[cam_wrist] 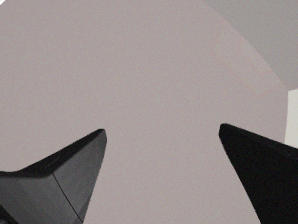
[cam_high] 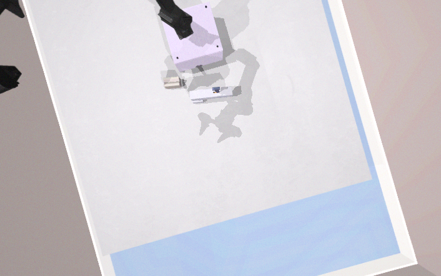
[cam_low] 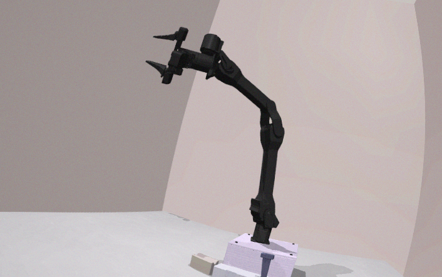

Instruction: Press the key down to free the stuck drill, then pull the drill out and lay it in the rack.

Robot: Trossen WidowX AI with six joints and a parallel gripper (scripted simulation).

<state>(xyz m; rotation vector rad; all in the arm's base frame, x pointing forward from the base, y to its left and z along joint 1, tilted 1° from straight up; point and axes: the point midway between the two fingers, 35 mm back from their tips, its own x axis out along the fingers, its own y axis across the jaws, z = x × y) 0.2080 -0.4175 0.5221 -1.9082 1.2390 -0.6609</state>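
One slim navy piece point(cam_high: 215, 88) point(cam_low: 266, 256), presumably the drill, stands upright at the pale elongated block point(cam_high: 203, 93) point(cam_low: 233, 271), just in front of the lavender base box point(cam_high: 208, 19) point(cam_low: 244, 256). Its flat head is wider than the shank below; the lower end is out of the exterior view.

Handling: expect a light, rigid part. The shank may be smooth and liable to slip or turn. Grip squarely beneath the head, so that the head acts as a stop, and withdraw along the shank's axis. Avoid side load, which could jam it. Release the key first; it cannot be identified with certainty.

A beige block point(cam_high: 172, 82) point(cam_low: 203, 263), possibly the rack, lies beside one end of the pale block on the bench point(cam_high: 195, 182) point(cam_low: 81, 241).

The end effector point(cam_high: 11, 47) point(cam_low: 149, 49) point(cam_wrist: 164, 132) is raised well apart from these parts, fingers spread wide, with nothing between them.
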